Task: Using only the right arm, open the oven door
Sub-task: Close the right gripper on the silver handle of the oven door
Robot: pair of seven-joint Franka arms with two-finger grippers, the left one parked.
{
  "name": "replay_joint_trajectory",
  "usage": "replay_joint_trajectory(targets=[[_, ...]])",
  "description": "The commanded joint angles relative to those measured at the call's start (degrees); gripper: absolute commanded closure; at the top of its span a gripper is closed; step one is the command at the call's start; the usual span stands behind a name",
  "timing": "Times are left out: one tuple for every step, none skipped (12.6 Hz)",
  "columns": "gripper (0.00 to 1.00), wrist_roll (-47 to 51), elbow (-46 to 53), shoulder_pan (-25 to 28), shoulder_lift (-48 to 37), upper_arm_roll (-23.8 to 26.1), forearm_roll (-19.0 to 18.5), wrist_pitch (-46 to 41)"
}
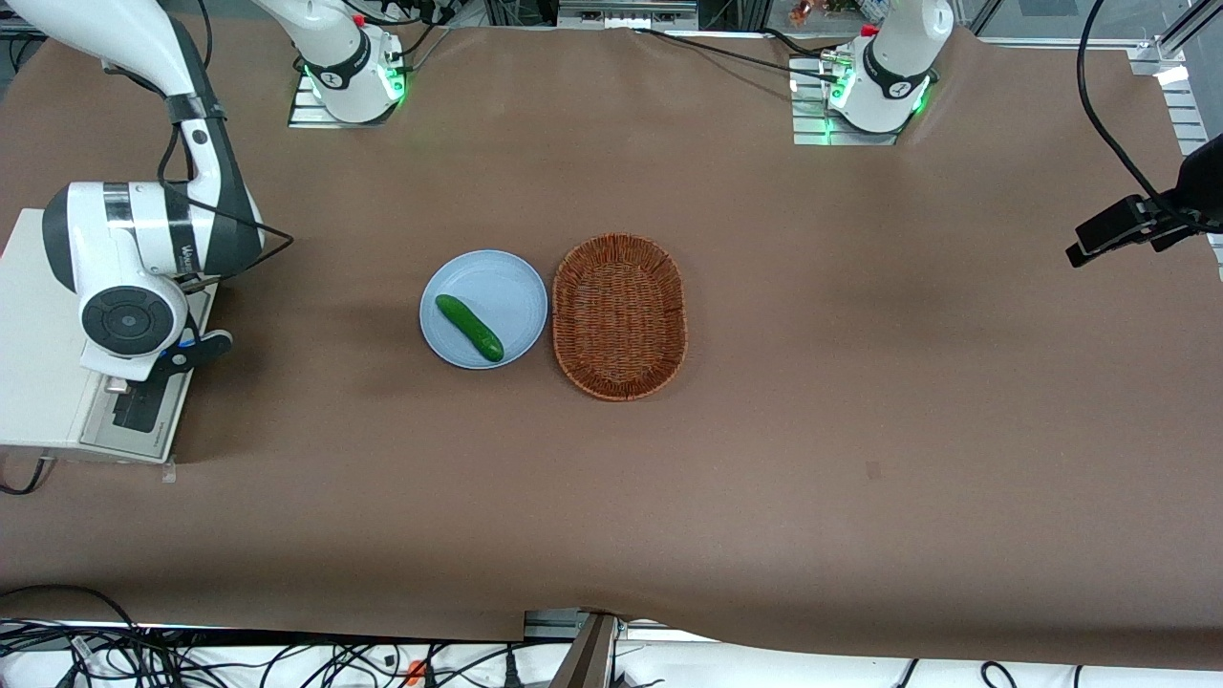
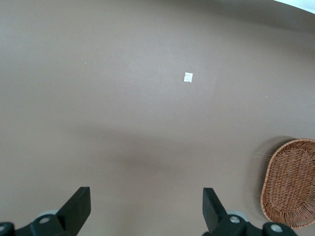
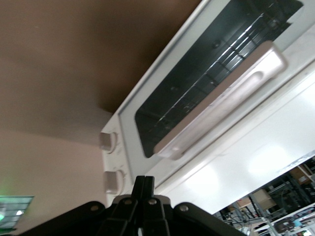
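Shut end effector [image 3: 144, 189] seemingly near oven door [image 3: 206, 83].

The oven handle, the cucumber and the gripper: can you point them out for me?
handle [image 3: 221, 101], right wrist view, middle of the silver bar.
cucumber [image 1: 469, 328], front view, middle of its green body, on the plate.
gripper [image 3: 143, 189], right wrist view, its shut fingertips, near the oven knobs.

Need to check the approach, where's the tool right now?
The tool, fingers shut, hangs over the oven door near its silver handle, at the working arm's end of the table.
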Motion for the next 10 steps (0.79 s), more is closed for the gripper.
replay_joint_trajectory(targets=[[1.00, -2.6, 0.2, -1.1, -0.1, 0.0, -1.9, 2.2], [1.00, -2.9, 0.2, -1.1, 0.1, 0.0, -2.3, 2.5], [1.00, -2.9, 0.2, -1.2, 0.3, 0.0, -3.0, 3.2], [1.00, -2.9, 0.2, -1.2, 0.5, 0.0, -3.3, 3.8], [1.00, -2.9, 0.3, -1.3, 0.7, 0.0, -3.5, 4.6], [1.00, -2.9, 0.3, -1.7, 0.9, 0.0, -3.8, 5.5], [1.00, -3.1, 0.3, -1.8, 1.3, 0.0, -4.2, 6.4], [1.00, -3.1, 0.3, -2.2, 1.4, 0.0, -4.5, 6.7], [1.00, -3.2, 0.3, -2.2, 1.5, 0.0, -4.5, 6.8], [1.00, -3.4, 0.3, -2.2, 1.5, 0.0, -4.6, 6.8]])
